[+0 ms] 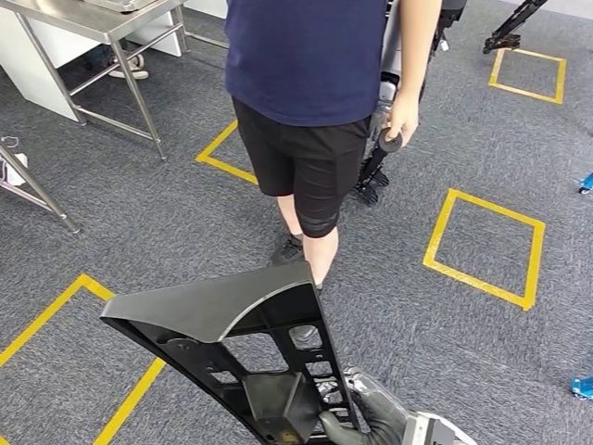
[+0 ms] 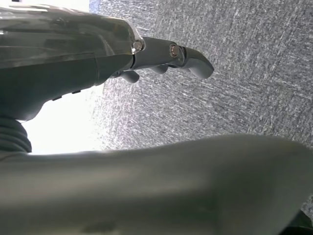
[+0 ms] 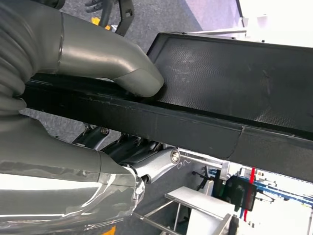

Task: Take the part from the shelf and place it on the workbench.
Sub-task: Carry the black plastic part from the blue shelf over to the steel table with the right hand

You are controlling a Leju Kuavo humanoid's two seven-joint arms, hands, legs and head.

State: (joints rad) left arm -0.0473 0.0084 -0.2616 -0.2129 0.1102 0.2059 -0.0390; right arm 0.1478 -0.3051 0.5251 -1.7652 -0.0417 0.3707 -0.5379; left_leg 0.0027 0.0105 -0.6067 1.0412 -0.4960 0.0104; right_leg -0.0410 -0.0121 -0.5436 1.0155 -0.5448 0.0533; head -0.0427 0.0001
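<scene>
Black part [image 1: 231, 343] — gripped at its edge by right hand [image 1: 371, 417].

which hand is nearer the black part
Right. The right hand grips the black part at its lower edge; the left hand hangs over grey carpet, holding nothing.

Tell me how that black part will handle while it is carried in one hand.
The black part looks rigid: ribbed moulded plastic. Its cut-outs suggest it is light for its size. Gripped by the right hand at one end, it may lever downward.
</scene>
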